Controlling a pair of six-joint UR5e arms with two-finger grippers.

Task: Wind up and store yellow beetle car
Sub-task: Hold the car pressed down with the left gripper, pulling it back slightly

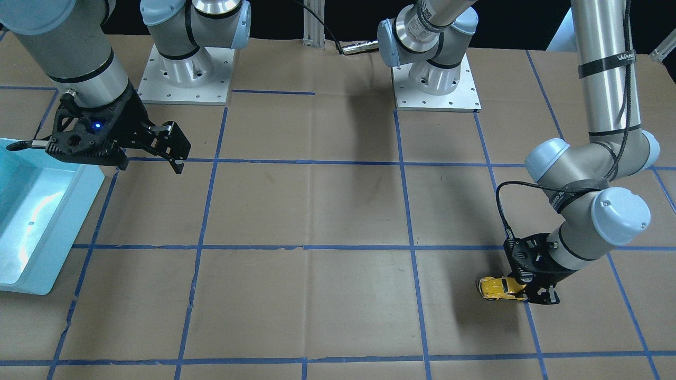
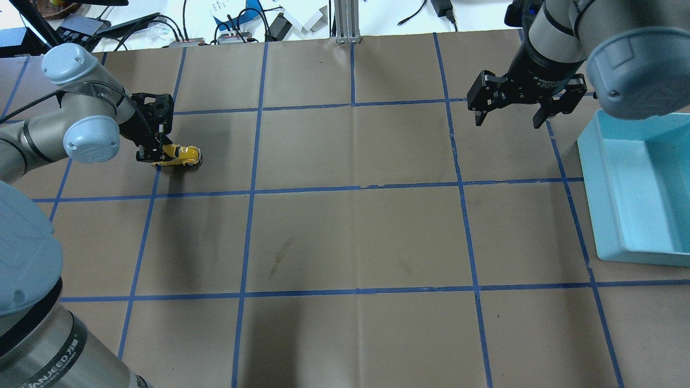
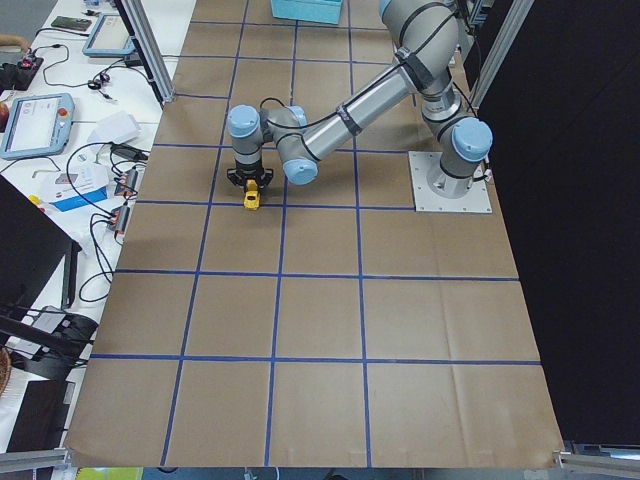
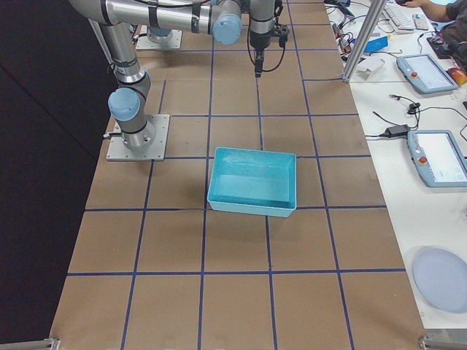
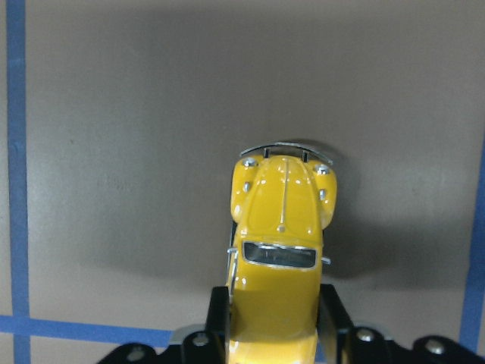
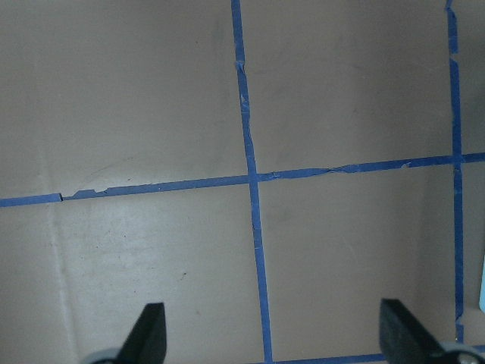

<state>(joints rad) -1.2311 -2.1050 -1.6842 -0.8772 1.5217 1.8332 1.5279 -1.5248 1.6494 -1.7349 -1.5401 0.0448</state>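
Overall: brown paper tabletop (image 2: 356, 237), blue tape grid (image 2: 302, 189); yellow beetle car (image 2: 180, 155), teal bin (image 2: 647, 188).

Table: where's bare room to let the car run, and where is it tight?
Free: the middle of the table, between the yellow beetle car in the left gripper and the open right gripper. Tight only beside the blue bin.

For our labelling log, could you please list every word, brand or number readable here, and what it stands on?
"WAN", cut off, on the black strap around the left arm.
"ANJEED", its start hidden, on the silver tube of the left arm.
White print on the right wrist: too blurred to read.
Yellow beetle car: no text shows.
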